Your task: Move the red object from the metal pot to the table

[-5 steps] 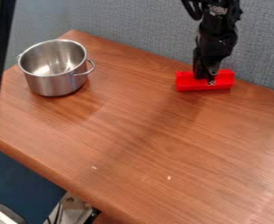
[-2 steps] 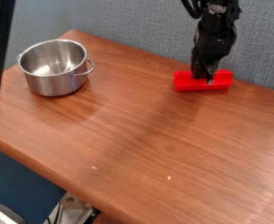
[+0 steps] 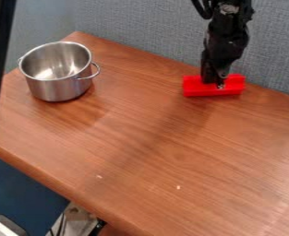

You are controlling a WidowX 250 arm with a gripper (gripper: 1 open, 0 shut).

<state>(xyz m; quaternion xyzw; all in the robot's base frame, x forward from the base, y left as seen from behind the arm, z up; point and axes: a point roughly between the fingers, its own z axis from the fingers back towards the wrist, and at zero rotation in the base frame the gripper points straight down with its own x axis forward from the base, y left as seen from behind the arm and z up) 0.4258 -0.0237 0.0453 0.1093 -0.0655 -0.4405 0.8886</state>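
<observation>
1. A reddish-brown wooden table [image 3: 172, 138] with visible grain fills most of the view, its rounded corner at the upper left.
2. A small round shiny steel pot [image 3: 56, 72] with straight sides stands upright near that corner, a small handle on its right side. Its inside looks bare.
3. A bright red rectangular block [image 3: 214, 87] lies flat on the table near the far right edge, well apart from the pot.
4. A black robot arm comes down from the top of the view, pointing steeply downward. Its gripper [image 3: 213, 79] meets the top of the red block.
5. The fingers are drawn together and clamped on the block, near its middle.
6. Behind the table is a grey-blue wall; a dark blue floor shows below the table's near edge.
</observation>
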